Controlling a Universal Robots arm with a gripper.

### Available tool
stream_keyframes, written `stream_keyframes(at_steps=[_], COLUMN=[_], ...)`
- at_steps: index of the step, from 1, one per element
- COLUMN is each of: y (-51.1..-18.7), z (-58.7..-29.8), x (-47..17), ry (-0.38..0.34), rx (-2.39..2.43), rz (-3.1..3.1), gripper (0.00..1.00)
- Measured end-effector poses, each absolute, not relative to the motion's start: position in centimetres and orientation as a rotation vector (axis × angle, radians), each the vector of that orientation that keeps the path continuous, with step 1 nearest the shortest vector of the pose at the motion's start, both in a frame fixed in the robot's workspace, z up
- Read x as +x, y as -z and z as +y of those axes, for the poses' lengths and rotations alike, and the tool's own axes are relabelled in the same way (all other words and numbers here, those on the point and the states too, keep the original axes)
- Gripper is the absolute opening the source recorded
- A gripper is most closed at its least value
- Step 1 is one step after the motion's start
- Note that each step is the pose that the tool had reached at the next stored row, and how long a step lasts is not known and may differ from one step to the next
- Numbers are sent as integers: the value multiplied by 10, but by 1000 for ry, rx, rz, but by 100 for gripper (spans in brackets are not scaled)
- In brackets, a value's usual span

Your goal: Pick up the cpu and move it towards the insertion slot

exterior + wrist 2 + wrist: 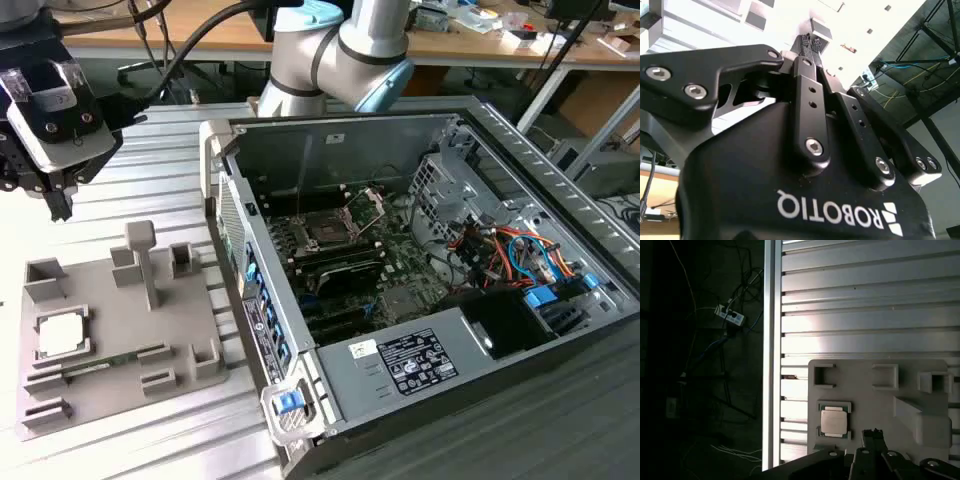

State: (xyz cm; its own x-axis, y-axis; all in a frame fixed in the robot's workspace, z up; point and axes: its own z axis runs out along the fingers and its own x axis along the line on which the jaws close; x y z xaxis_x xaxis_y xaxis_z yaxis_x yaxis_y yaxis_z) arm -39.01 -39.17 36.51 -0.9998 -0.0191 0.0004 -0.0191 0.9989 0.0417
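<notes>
My end effector [60,205] hangs clenched and empty above the cpu [60,335]. I judge it light, stiff and fragile, best gripped by opposite edges.

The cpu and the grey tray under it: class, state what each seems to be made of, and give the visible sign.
The cpu: probably metal on top, as it has a silvery lid with a dull sheen. The grey tray: likely plastic, perhaps printed, as it is a uniform matt grey with blocky pockets and posts and no shine.
</notes>
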Motion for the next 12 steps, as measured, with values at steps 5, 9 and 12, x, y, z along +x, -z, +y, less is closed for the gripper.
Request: stream_keyframes(at_steps=[5, 9, 12], y=[-364, -363, -363], z=[-392, -392, -392], x=[-393, -393, -394], ry=[66, 65, 65], rx=[30, 30, 30], rz=[-3140, -3140, -3140], gripper=[11, 11, 11])
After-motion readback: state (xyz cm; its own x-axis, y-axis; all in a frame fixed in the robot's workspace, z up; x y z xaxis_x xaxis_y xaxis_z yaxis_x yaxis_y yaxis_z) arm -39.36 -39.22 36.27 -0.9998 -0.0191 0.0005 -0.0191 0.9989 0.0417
